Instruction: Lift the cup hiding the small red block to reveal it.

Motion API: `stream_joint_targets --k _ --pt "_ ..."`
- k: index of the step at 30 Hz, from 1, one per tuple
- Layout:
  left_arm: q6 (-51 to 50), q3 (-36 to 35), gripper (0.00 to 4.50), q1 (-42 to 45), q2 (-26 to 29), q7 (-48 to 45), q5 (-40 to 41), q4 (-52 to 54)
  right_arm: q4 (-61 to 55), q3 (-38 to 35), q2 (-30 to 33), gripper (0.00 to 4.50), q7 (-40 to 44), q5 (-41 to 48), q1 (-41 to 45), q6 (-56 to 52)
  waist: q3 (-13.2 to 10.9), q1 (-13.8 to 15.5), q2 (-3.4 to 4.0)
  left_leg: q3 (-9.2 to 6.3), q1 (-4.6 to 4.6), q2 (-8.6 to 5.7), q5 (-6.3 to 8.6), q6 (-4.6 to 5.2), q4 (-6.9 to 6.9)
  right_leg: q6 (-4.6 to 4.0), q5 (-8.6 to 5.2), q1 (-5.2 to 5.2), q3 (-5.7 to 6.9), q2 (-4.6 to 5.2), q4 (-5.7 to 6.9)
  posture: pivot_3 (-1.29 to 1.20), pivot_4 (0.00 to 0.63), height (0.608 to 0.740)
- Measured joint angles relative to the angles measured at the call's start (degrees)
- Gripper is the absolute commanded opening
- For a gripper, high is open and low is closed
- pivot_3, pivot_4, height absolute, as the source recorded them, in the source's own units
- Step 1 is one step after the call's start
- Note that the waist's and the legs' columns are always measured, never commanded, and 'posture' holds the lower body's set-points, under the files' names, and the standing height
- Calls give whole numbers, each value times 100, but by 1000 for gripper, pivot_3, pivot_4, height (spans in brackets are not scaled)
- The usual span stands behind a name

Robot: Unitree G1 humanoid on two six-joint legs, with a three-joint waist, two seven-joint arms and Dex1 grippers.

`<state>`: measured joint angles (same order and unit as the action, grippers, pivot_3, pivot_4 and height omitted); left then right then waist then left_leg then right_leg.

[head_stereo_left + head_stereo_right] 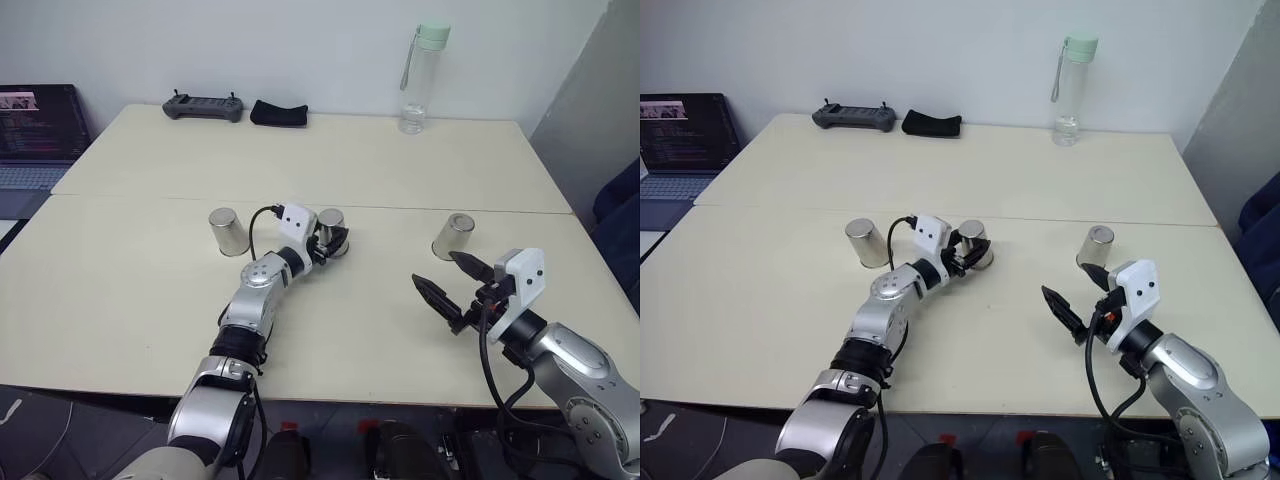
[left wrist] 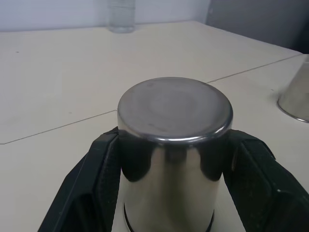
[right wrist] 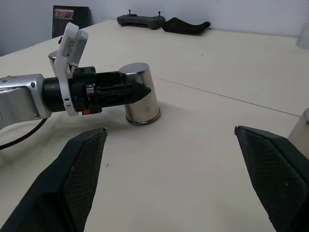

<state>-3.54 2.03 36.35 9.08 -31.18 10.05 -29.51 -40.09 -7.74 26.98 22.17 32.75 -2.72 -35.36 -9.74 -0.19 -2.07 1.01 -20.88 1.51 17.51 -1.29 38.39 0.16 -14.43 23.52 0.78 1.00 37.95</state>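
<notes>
3 shiny silver metal cups stand upturned on the cream table (image 1: 150, 300); the left gripper (image 1: 330, 240) clasps the middle cup (image 1: 331, 231), the right gripper (image 1: 445, 285) gapes idle. Lift straight up; presumably the small red block hides beneath.

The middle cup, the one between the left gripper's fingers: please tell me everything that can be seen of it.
The middle cup is a small shiny metal tumbler, standing upside down on the pale table, flat base up, slightly wider toward its rim. It looks like polished steel and mirrors the dark fingers. The left gripper is shut on it, one finger on each side of its wall. It stands between two similar cups. Its rim appears to rest on the table; anything underneath is hidden.
</notes>
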Motion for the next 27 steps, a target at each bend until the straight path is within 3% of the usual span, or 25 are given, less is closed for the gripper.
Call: stream_joint_targets --k 2,9,15,20,27 --pt "-280 24 2721 -127 60 -45 14 442 0 1 -7 4500 -6 -3 -14 3 0 0 0 -1 -1 4 0 0 0 -1 1 1 0 0 0 0 150 740" --pt "-2131 -135 2721 -1017 629 456 144 3482 -20 7 -83 4500 -105 -14 -124 11 0 -5 2 -6 5 14 -1 -1 -1 3 -2 -2 -3 7 3 0 150 740" --pt "-2942 -467 2721 -1874 700 946 260 4824 -21 111 -152 4500 -129 -25 -101 22 1 -2 3 -4 9 12 -1 -1 4 22 -11 -6 -6 9 4 0 150 740" --pt "-2666 -549 2721 -2787 677 1173 202 4893 1 206 -170 4500 -125 -31 -22 19 0 11 2 -11 6 14 -1 -1 5 22 -10 -4 1 8 6 0 150 740" --pt "-1728 -686 2721 -2371 401 1367 123 3818 43 210 -110 4500 -90 -23 119 12 0 58 2 -22 0 1 1 1 36 36 -2 -22 3 3 2 0 150 740"
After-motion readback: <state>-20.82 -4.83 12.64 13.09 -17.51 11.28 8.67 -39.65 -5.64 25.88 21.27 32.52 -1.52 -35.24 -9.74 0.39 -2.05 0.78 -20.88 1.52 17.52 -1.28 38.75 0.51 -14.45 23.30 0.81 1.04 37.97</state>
